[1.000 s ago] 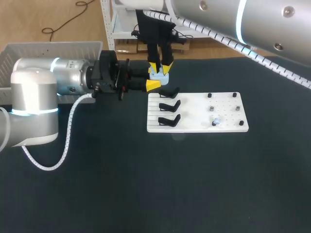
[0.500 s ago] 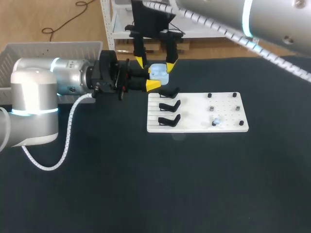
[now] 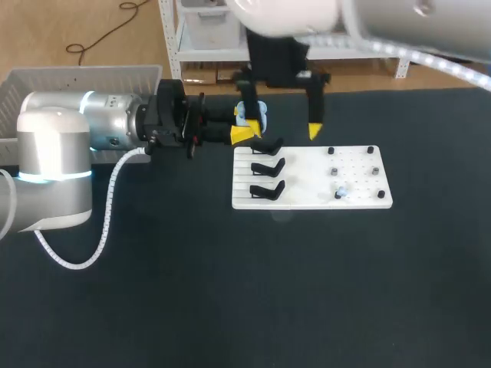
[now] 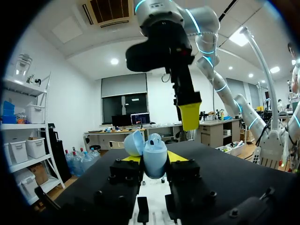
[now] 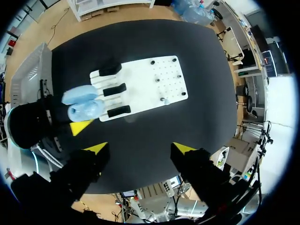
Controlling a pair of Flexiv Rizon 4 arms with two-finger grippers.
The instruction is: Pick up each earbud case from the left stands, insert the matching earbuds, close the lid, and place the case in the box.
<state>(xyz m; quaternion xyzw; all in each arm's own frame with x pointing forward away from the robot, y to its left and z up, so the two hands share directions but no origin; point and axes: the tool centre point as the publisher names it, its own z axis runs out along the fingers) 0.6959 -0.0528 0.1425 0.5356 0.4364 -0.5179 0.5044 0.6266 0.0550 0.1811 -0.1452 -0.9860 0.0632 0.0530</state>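
A light blue earbud case [image 4: 154, 158] with its lid [image 4: 134, 143] swung open sits between the yellow tips of my left gripper [image 4: 153, 161], which is shut on it. In the head view that case [image 3: 258, 115] hangs just behind the white board's [image 3: 307, 170] far left corner. My right gripper [image 3: 281, 126] stands open above the board's back edge, one finger in front of the case, holding nothing. From the right wrist view, the case [image 5: 84, 111] lies ahead of my right gripper [image 5: 139, 148]. A small earbud [image 3: 340, 190] rests on the board's right half.
Three black stands [image 3: 268, 165] line the board's left side, all bare. Small black pegs [image 3: 331, 151] dot its right half. A white basket [image 3: 77, 77] sits at the table's far left corner.
My right gripper was pinched on the case a second ago; it has opened, let go and shifted to the right. The left arm and the case have stayed put.
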